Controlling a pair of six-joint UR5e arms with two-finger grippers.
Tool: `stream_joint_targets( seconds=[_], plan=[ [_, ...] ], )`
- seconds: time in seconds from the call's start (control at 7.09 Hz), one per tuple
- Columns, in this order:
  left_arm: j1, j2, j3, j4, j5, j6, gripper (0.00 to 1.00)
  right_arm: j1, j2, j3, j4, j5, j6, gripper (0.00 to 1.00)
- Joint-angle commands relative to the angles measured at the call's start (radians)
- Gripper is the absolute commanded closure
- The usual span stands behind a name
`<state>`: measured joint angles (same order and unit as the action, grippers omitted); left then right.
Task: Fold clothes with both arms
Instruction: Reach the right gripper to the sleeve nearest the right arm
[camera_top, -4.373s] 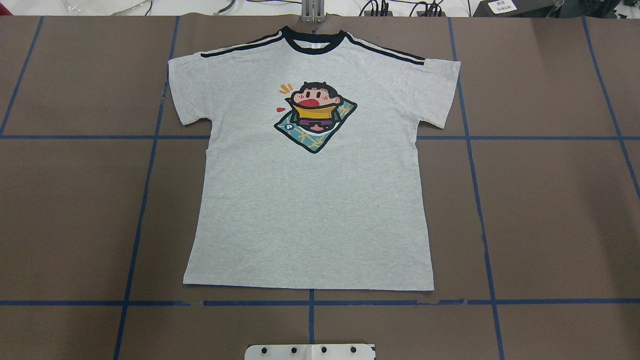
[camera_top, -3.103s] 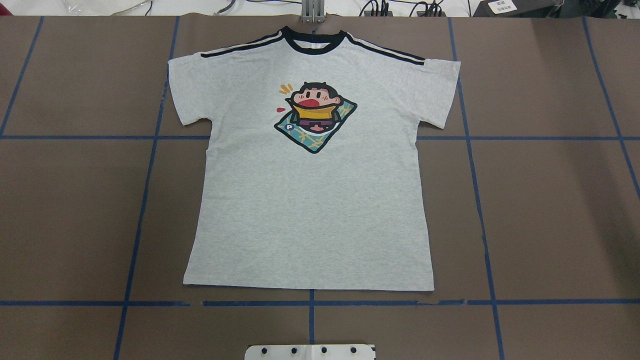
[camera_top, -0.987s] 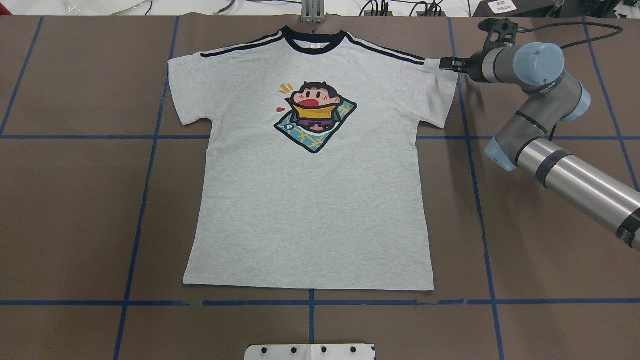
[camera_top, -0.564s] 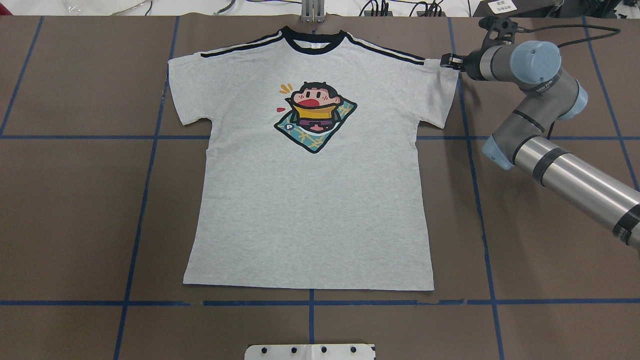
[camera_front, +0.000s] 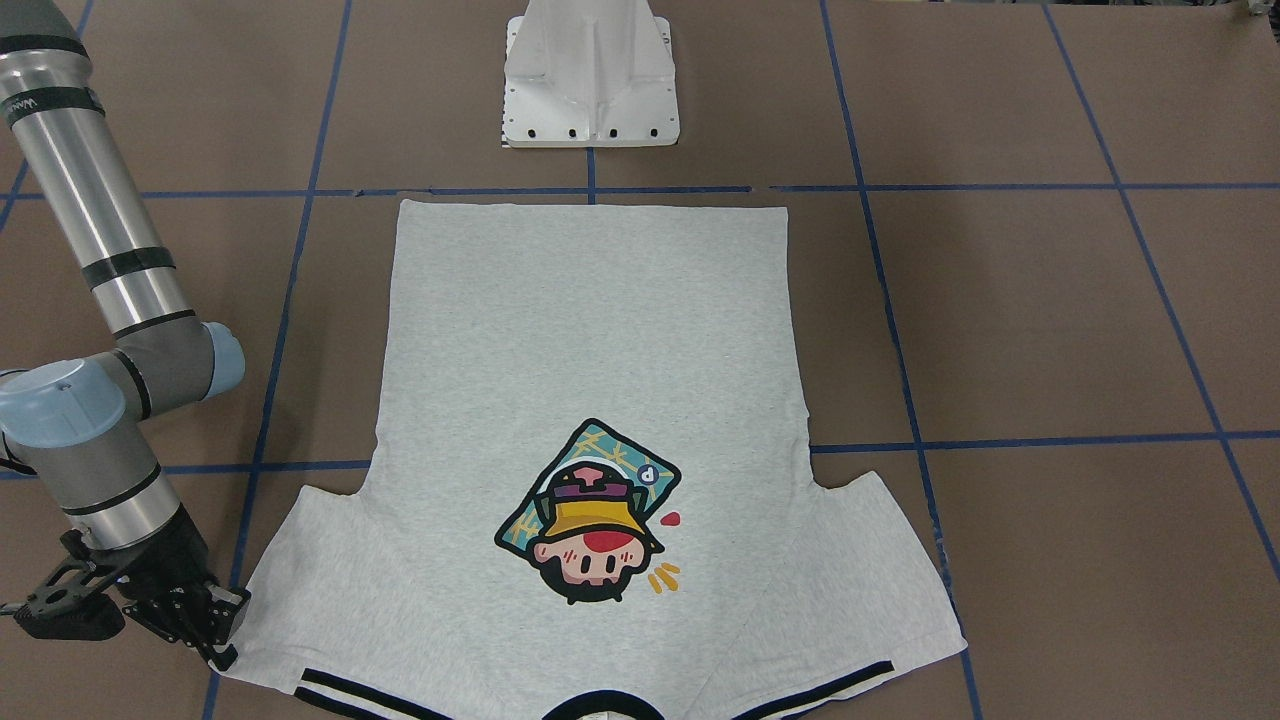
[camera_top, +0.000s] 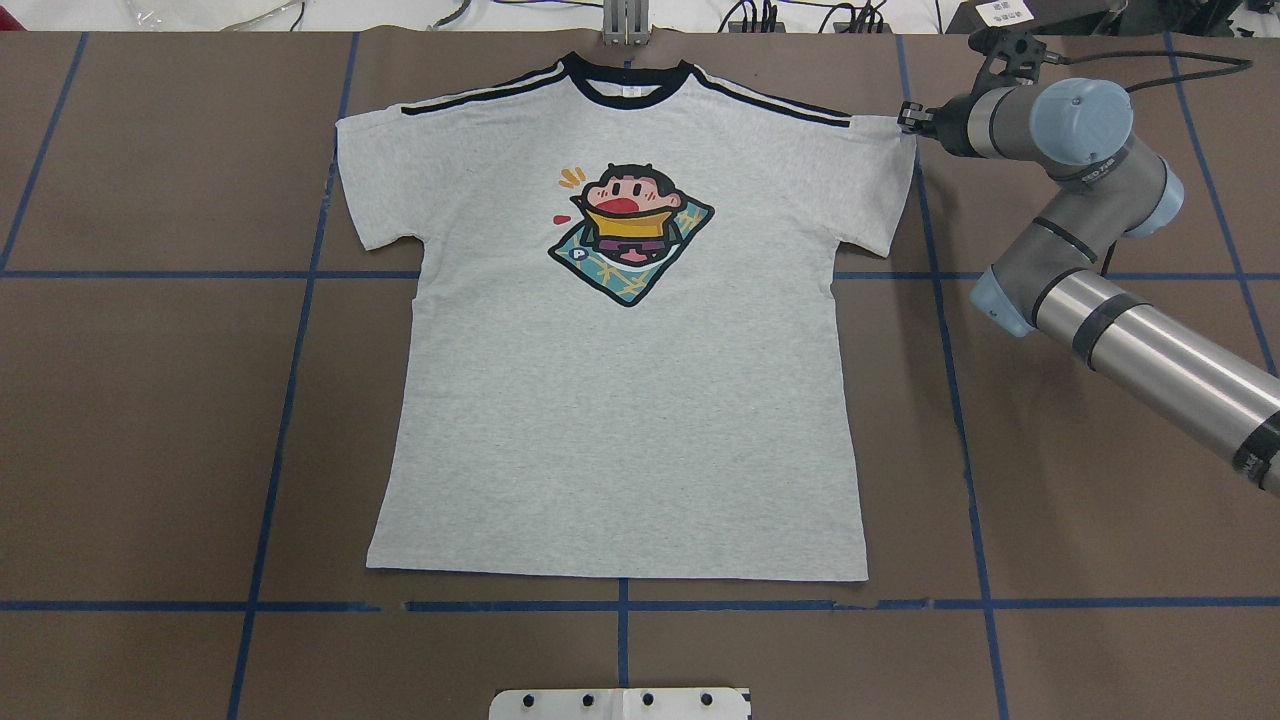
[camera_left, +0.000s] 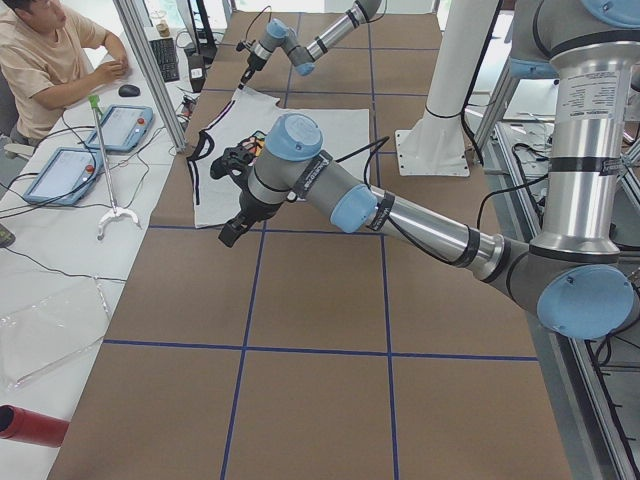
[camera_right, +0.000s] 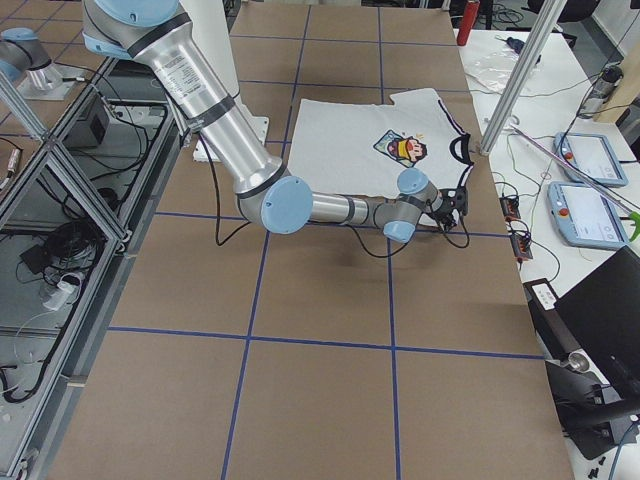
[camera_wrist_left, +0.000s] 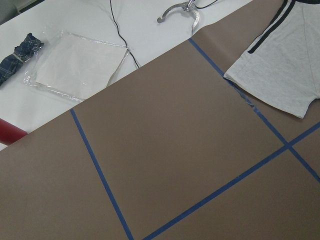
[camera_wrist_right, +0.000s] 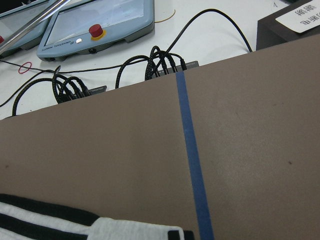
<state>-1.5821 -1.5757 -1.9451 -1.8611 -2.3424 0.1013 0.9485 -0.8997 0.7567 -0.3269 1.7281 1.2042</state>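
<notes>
1. The table (camera_top: 150, 400), covered with brown paper and blue tape lines, is carrying everything.
2. The T-shirt (camera_top: 620, 420) is lying flat and spread in the middle of the table. Its print is facing up, its collar is at the far edge, and its hem is near my base (camera_front: 590, 90).
3. My right arm (camera_top: 1150, 345) is reaching over the right side of the table toward the far right sleeve.
4. My left arm (camera_left: 400, 215) is hanging over bare table to the left of the shirt, apart from it.
5. My right gripper (camera_top: 905, 118) is sitting at the outer far corner of the right sleeve. The fingers are pinching the cloth.
6. My left gripper (camera_left: 229, 236) is pointing down. I cannot tell its opening.
</notes>
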Motion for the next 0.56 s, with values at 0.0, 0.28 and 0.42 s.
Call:
stream_joint_targets(
  seconds=[0.0, 0.28, 0.42],
  plan=[
    [-0.001, 0.000, 0.000, -0.001, 0.000, 0.000, 0.00, -0.002, -0.002, 0.035, -0.030, -0.019, 0.001, 1.00],
    [0.001, 0.000, 0.002, 0.000, 0.000, 0.000, 0.00, -0.049, 0.045, 0.177, -0.352, -0.146, 0.001, 1.00],
    [0.001, 0.000, 0.002, 0.000, 0.000, 0.000, 0.00, -0.106, 0.132, 0.181, -0.567, -0.273, 0.033, 1.00]
  ],
)
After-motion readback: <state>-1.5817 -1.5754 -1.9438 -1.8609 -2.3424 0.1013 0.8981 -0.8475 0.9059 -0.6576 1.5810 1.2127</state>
